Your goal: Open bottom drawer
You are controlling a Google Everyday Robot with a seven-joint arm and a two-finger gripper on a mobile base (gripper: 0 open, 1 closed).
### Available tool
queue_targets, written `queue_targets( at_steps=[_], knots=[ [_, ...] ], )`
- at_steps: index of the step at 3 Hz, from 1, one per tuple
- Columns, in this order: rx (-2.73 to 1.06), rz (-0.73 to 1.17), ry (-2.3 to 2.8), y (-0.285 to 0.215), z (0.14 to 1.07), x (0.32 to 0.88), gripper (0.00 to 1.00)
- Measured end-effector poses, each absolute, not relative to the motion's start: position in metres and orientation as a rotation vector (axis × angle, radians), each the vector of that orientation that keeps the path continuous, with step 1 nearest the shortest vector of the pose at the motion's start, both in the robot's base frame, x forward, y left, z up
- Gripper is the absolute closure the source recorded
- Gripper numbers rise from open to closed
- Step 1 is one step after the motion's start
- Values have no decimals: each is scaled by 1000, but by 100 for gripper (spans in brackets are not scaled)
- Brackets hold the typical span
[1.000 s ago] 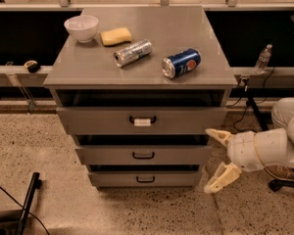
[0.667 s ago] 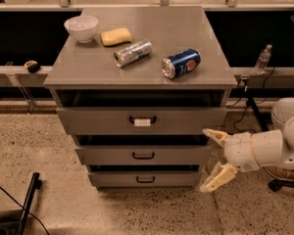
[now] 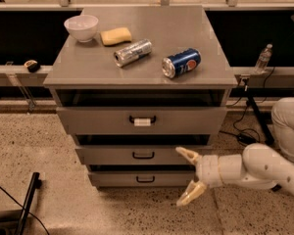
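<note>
The bottom drawer [image 3: 137, 178] is the lowest of three grey drawers in the cabinet, shut, with a small black loop handle [image 3: 145, 179]. Above it are the middle drawer [image 3: 112, 154] and the taller top drawer [image 3: 98, 120] with a white label at its handle. My gripper [image 3: 187, 176] reaches in from the right on a white arm. Its two tan fingers are spread wide apart, one at the middle drawer's height, one at floor level. It is empty and sits in front of the right part of the bottom drawer.
On the cabinet top [image 3: 93, 65] are a white bowl [image 3: 81, 27], a yellow sponge [image 3: 115, 35], a silver can [image 3: 133, 52] and a blue can [image 3: 181, 62], both cans lying on their sides. A water bottle [image 3: 263, 58] stands at the right. A black pole [image 3: 27, 203] lies on the speckled floor at the left.
My gripper has moved left, from beside the cabinet's right edge to in front of the right part of the lower drawers. The drawers have not moved.
</note>
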State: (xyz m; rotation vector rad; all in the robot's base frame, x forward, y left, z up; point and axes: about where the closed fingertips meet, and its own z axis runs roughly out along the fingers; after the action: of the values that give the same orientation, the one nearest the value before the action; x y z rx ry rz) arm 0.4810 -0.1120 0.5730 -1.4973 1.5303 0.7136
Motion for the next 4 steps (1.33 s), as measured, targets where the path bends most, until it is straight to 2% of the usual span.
queue_targets(
  at_steps=[2, 4],
  knots=[
    [-1496, 759, 1519, -100, 541, 475, 0],
    [-1662, 635, 1448, -87, 420, 515, 0]
  ],
)
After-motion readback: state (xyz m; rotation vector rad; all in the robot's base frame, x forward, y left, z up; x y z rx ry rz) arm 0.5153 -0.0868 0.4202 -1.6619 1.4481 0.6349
